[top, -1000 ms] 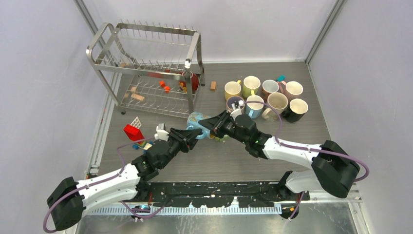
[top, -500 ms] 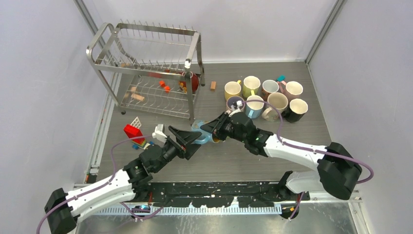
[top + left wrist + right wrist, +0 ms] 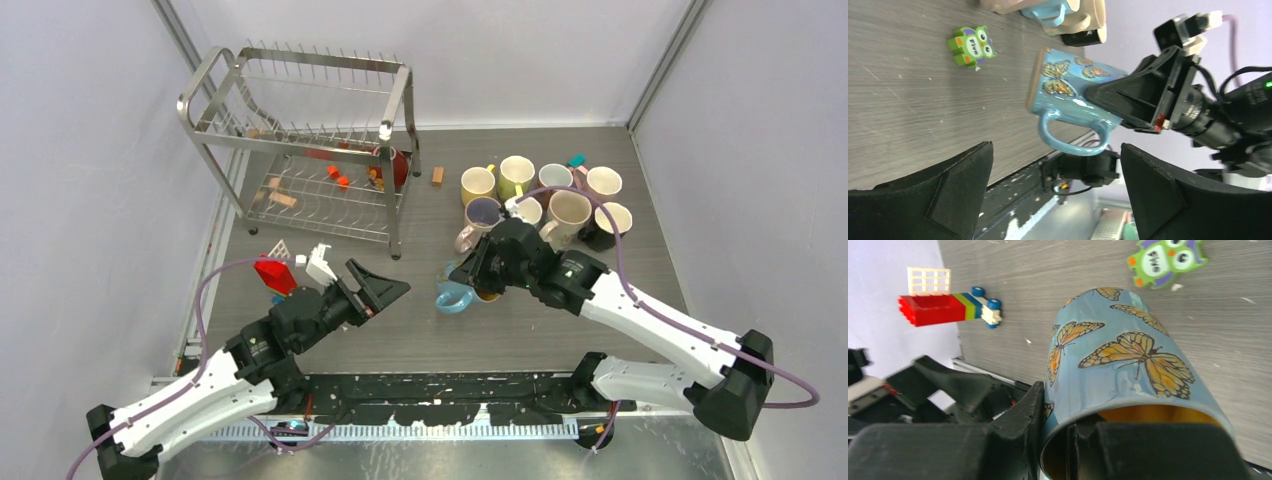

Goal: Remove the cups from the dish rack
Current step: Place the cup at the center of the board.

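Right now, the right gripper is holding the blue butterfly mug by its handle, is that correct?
Not quite: the right gripper holds the blue butterfly mug by its rim, one finger inside and one outside, as the right wrist view shows.

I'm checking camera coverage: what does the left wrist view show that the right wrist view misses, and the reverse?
Only the left wrist view: the handle of the butterfly mug and the cluster of parked mugs beyond it. Only the right wrist view: the red toy car, the white lattice piece and the mug's yellowish inside. Both: the butterfly mug, the right gripper shut on its rim, and the green owl toy.
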Motion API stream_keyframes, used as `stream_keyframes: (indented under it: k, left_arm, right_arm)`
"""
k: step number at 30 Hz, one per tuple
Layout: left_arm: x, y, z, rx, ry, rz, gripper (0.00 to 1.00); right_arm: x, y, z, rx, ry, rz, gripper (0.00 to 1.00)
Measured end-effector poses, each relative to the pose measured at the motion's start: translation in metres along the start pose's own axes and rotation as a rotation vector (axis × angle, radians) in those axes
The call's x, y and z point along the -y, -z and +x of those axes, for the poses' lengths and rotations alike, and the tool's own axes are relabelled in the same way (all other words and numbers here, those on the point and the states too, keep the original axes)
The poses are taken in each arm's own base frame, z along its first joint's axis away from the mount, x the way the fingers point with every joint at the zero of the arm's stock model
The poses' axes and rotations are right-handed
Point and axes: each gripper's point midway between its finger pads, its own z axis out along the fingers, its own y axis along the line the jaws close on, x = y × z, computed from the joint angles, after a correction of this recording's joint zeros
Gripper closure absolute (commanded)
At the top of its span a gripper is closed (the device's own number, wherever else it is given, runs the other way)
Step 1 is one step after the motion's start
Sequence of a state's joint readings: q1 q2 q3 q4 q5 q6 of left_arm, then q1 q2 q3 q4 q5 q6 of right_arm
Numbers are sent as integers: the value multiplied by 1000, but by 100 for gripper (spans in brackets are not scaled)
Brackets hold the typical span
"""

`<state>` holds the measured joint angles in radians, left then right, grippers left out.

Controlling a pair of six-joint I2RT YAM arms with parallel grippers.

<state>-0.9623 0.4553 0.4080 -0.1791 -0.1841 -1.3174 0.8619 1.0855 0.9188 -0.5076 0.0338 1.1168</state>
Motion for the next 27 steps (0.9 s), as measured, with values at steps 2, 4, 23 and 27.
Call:
stream_keyframes:
  k: [2,4,23,27]
  left_arm:
    - [3,1,-3,-7,-69,-40,0]
    - [7,1,-7,-15,-140,-80,0]
    - [-39,5,-45,22,-426,-393,0]
    - [-46,5,-57,38,-430,-428,0]
  right_arm:
    - [6,12,-1,-3,39,42,99]
    - [17,23,-3,-7,72,92,99]
    - [123,15,-20,-155,225,486,99]
    - [122,-3,-25,-162,247,493,99]
